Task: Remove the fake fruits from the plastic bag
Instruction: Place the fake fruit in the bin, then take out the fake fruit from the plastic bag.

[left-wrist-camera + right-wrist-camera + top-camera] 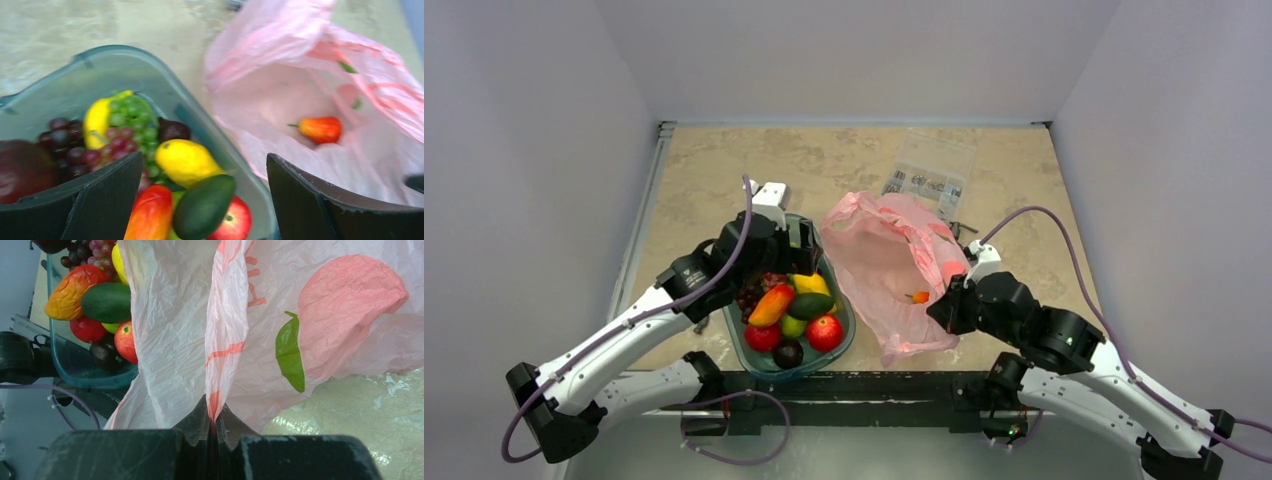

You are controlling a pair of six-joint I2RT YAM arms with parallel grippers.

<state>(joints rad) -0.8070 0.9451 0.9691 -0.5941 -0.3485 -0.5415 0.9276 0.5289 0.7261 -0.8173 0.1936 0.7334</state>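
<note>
The pink plastic bag [879, 262] lies on the table right of the teal tray [736, 343], its mouth open. One small red fruit [918, 297] lies inside it, also in the left wrist view [321, 129]. The orange-red mango [770, 305], the dark green avocado [809, 305] and the yellow fruit [811, 284] lie in the tray. My left gripper [807, 243] hangs open and empty over the tray's far right side, above these fruits [204, 159]. My right gripper [947, 306] is shut on a fold of the bag's near right edge [214, 416] and holds it up.
The tray [100, 70] also holds grapes [754, 290], a banana, red apples [824, 332], a green pear and a dark plum [787, 352]. A clear packet of metal parts [929, 172] lies behind the bag. Walls close the table at the back and sides.
</note>
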